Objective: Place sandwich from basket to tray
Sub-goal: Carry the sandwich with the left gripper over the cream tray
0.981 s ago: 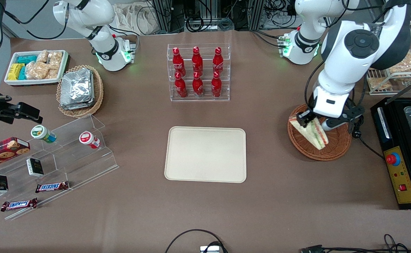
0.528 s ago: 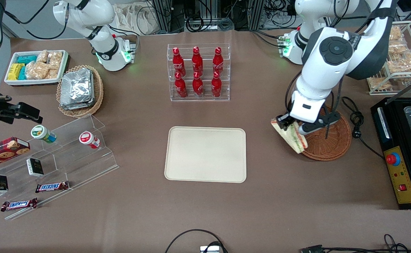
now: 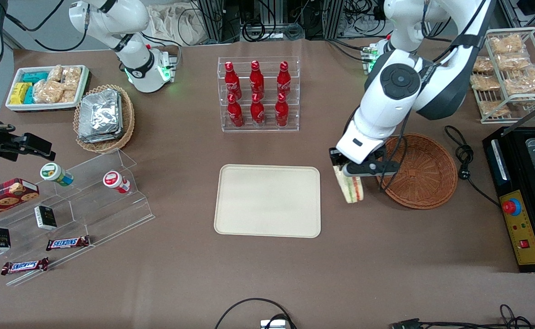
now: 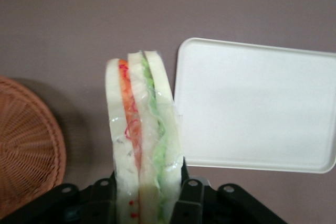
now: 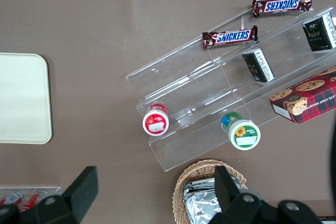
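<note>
Swinging clear of the basket [image 3: 420, 171] | end effector [image 3: 346, 172] clamped on sandwich [image 3: 349, 187], carried off the wicker a second ago, now above tabletop just beside tray [image 3: 267, 201] | drop-off next

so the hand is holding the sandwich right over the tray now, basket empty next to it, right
Not quite. The hand grips the sandwich and the basket is empty, but the front view shows the sandwich over bare table between the basket and the tray, just short of the tray's rim, not over it.
</note>
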